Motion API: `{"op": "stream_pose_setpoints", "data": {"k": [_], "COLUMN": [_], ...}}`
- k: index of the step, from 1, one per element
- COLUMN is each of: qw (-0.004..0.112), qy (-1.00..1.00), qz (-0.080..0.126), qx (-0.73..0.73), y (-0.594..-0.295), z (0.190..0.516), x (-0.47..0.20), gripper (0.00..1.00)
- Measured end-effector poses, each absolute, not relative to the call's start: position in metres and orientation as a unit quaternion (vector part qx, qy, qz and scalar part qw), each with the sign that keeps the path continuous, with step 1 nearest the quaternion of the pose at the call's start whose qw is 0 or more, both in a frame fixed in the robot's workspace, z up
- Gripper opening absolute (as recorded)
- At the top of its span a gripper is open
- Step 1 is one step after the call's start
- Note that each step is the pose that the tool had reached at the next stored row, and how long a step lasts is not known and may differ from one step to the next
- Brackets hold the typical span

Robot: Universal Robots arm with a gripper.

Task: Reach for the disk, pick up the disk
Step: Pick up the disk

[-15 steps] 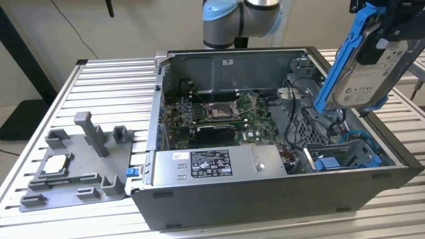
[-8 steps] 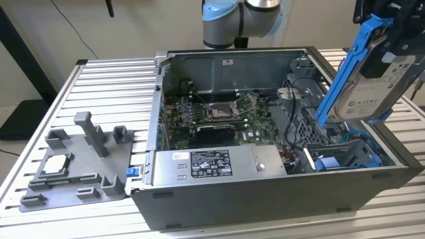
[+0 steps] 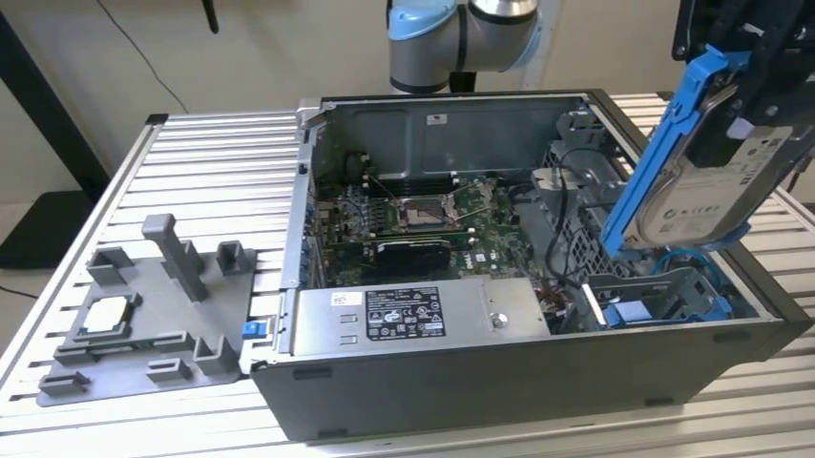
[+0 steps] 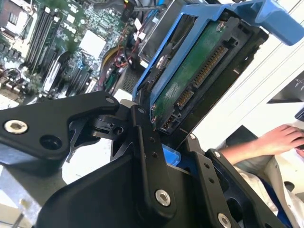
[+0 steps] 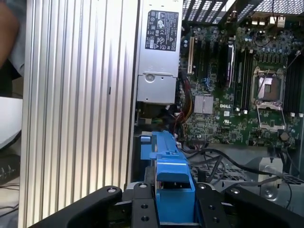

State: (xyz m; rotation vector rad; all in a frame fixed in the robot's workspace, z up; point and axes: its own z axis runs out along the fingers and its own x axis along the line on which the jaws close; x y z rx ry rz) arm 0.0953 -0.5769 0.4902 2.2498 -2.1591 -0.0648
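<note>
Pincer: I see my pincer at the upper edge of the exterior view's right, clamped onto the disk; in the second wrist view its black fingers press against the blue frame from both sides.

Disk: the disk hangs in the air above the open computer case, tilted, its silver face and white label turned toward the exterior camera, the blue frame running along its edge. In the second wrist view I see its green circuit board and connector side; in the first wrist view the blue frame sits between the pincer's fingers.

Drive bay: below the disk, at the case's corner nearest the exterior view's right, a blue bracket sits inside the case.

Case interior: the motherboard lies with its processor socket exposed; the silver power supply runs along the near wall.

Counter: the case stands on a ribbed aluminium counter.

Fixture: toward the exterior view's left, well apart from the case, a grey holder rests on the counter with a small square chip on it.

Person: a hand shows beyond the disk in the second wrist view.
</note>
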Motion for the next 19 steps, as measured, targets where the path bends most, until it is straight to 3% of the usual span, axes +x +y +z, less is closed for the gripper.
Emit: {"op": "stream_pose_setpoints", "data": {"k": [19], "qw": [0.011], "qy": [-0.690], "qz": [-0.021], "qx": [0.723], "y": [-0.578], "z": [0.470], "x": [0.102], "gripper": [0.00]}}
